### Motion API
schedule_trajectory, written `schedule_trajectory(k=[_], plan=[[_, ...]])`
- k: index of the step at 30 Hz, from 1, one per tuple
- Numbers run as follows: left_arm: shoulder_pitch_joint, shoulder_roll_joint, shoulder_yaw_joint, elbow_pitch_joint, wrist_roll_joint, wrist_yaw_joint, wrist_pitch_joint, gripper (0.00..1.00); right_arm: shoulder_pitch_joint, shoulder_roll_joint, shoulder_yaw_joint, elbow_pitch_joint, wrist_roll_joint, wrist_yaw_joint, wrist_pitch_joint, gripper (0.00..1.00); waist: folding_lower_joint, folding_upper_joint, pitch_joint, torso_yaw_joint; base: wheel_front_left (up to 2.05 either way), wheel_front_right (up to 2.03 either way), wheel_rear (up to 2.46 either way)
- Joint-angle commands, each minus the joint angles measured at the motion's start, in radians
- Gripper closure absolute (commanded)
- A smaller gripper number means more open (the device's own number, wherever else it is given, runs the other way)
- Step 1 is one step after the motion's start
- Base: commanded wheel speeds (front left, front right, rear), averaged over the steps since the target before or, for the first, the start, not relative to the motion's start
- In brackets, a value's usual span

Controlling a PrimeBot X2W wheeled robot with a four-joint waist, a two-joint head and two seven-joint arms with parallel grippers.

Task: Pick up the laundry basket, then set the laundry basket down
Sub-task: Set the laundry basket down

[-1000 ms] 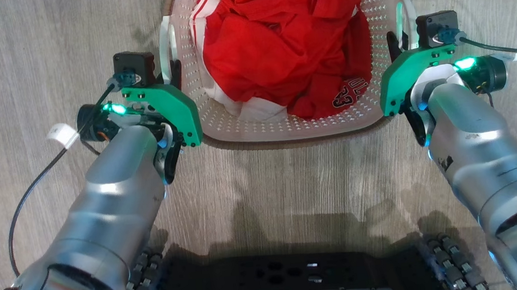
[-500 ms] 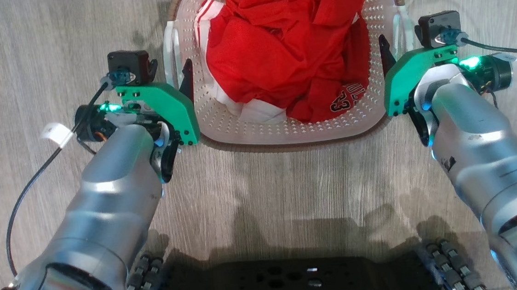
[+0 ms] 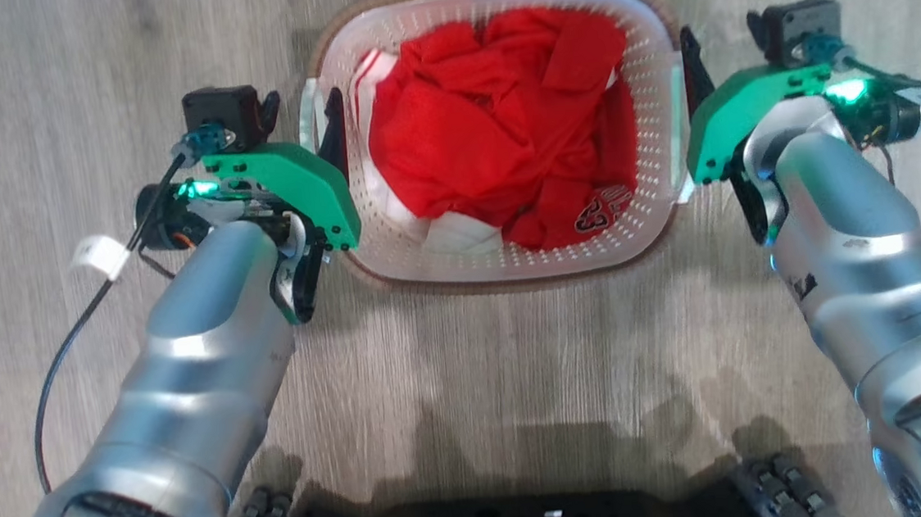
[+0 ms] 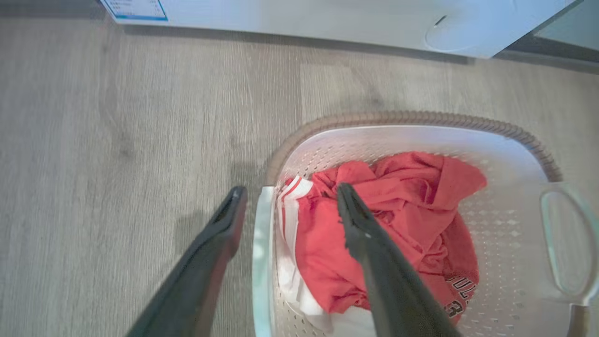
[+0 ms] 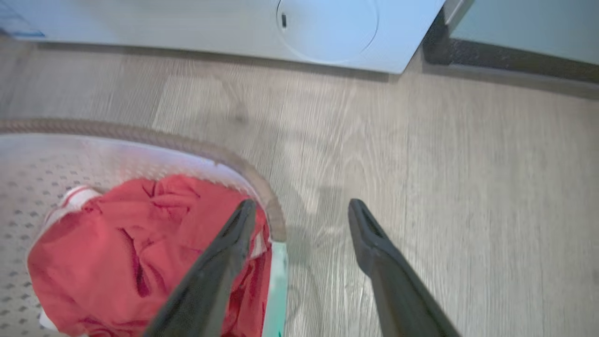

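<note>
Near the white laundry machine, the laundry basket, probably light, stiff plastic holding a red jersey, has just been set down by its side handles, which the left gripper and right gripper straddle open-jawed.

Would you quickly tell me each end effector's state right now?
Left end effector: open, straddling the laundry basket wall.
Right end effector: open, straddling likewise.

The left tool has its two dark fingers spread apart, straddling a white side handle of the laundry basket. One finger is outside, over the grey wood floor. The other is inside, above crumpled red clothes. A white appliance stands beyond.
</note>
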Motion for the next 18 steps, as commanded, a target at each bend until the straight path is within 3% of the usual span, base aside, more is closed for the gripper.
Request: schedule_trajectory(k=[1,18], plan=[[0.04,0.04,0.048,-0.042,0.032,0.009,-0.01,0.0,0.065,0.02,0.005,-0.041,-0.012,0.0,-0.002,0.0,0.0,0.0,-0.039,-0.011,0.0,0.0,0.0],[0.363,0.029,0.402,-0.416,0.342,-0.003,-0.01,0.0,0.31,0.02,-0.029,-0.398,-0.002,0.0,-0.002,0.0,0.0,0.0,-0.345,-0.038,0.0,0.0,0.0]])
